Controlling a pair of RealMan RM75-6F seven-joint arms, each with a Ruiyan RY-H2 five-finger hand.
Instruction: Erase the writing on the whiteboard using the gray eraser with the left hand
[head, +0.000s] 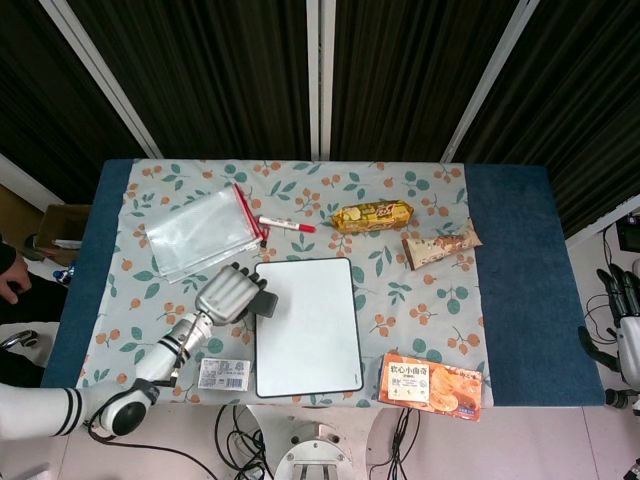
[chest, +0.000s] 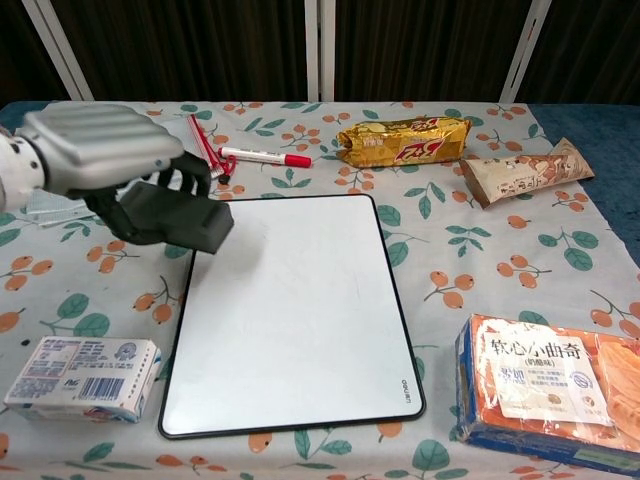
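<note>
Left hand (chest: 100, 150) clutching the eraser (chest: 175, 218) at the whiteboard's (chest: 295, 320) far-left corner — half off the board, over the bench — and the surface shows no writing, so the wiping looks done, only setting the eraser down left.

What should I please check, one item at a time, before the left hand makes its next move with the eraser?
1. Left hand grips the gray eraser: ok.
2. Whiteboard free of visible writing: ok.
3. Eraser lifted off the cloth: ok.
4. Eraser clear of the red marker: ok.
5. Cloth left of the board open for setting the eraser down: ok.
6. Right hand off the table at the far right edge: ok.
</note>
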